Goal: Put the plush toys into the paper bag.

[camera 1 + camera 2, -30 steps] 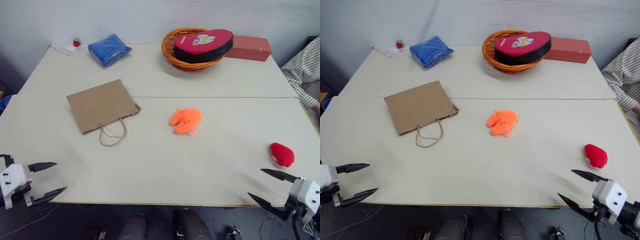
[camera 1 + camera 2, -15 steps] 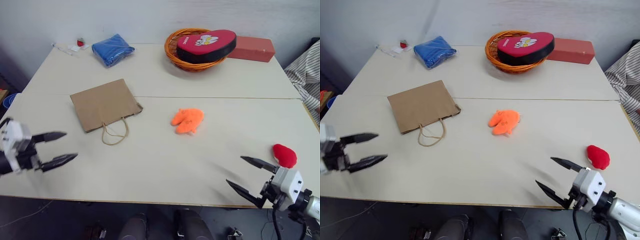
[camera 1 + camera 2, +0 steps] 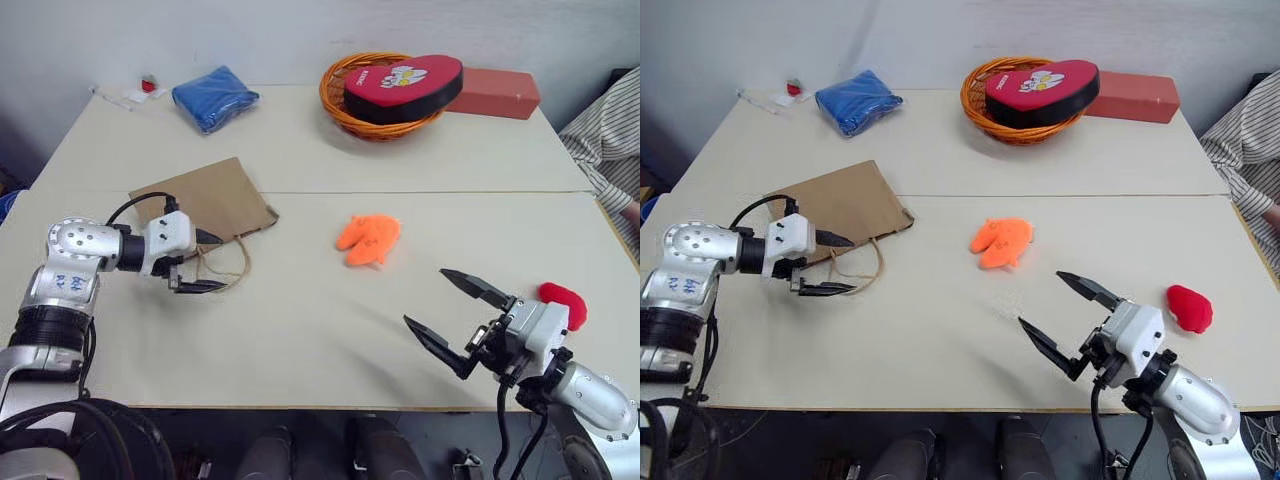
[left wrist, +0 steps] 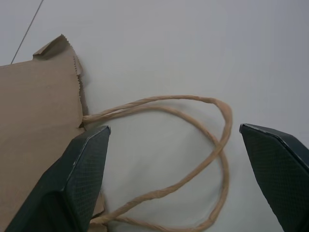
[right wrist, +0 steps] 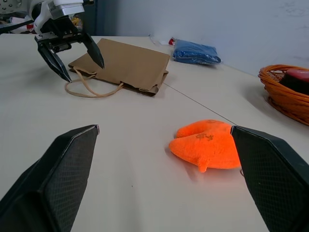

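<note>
No writing is readable on the heart-shaped cushion in the basket at the desk's far edge. One paper bag lies flat toward the left edge, and two plush toys lie apart: the orange toy mid-desk, the red toy by the right edge. The left gripper slants down over the bag's handles, fingers spread and empty, and the right gripper hangs at the near edge pointing at the orange toy, also wide open.

Looks like a lab or test room — not a home. Two plain pale tables butted together against a bare grey-white wall, nothing decorative. Props laid out well apart like a staged trial: orange wicker basket holding a red heart cushion, red box, folded blue cloth. A person's striped sleeve at the table's edge — someone sitting by.
</note>
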